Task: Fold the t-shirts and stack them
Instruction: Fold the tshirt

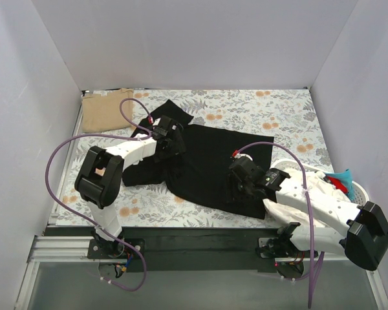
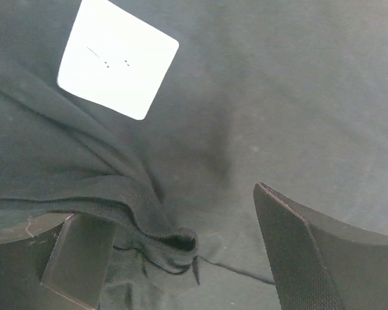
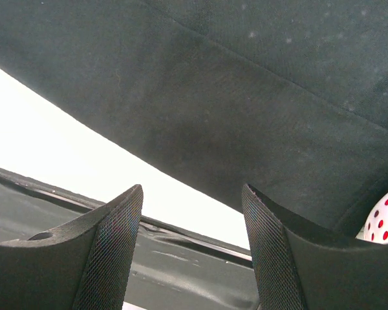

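Both gaping on black shirt (image 1: 207, 155): left gripper (image 1: 170, 139), right gripper (image 1: 236, 184); you're needing fold and near-edge hem seated deep.

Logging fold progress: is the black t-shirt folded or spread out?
Spread out: the black t-shirt lies mostly flat across the floral cloth, one hem ridge bunched at the left gripper.

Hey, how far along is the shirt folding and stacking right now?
Done: the tan t-shirt looks folded at the far left corner. Now: the black t-shirt lies mostly spread; the left gripper, fingers open, sits by its white label, the right gripper, open, at its near hem. Left: folding the black one and stacking both.
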Controlling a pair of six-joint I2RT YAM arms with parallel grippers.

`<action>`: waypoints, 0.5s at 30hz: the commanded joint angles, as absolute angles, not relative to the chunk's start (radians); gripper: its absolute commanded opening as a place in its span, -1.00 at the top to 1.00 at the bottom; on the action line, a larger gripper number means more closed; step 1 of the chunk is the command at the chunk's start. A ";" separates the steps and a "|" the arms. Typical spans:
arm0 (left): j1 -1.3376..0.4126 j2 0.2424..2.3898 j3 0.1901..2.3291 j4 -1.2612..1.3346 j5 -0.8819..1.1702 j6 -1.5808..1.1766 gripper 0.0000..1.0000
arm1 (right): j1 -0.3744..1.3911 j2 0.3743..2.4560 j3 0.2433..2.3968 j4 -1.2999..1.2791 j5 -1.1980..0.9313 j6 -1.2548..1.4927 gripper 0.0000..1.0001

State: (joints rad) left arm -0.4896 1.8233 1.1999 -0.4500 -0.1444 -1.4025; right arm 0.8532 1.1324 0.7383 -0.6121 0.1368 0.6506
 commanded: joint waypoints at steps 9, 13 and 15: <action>-0.494 1.674 1.200 -0.508 -0.261 -1.339 -0.65 | 0.859 1.149 0.756 -0.621 0.146 0.657 -0.39; -0.494 1.637 1.154 -0.505 -0.276 -1.330 -0.67 | 0.859 1.140 0.758 -0.621 0.149 0.653 -0.40; -0.494 1.614 1.126 -0.470 -0.252 -1.325 -0.67 | 0.859 1.141 0.756 -0.621 0.150 0.655 -0.39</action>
State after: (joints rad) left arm -0.4911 1.6752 1.1572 -0.4866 -0.2321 -1.3460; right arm 0.8532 1.1526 0.7383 -0.6128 0.1360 0.6510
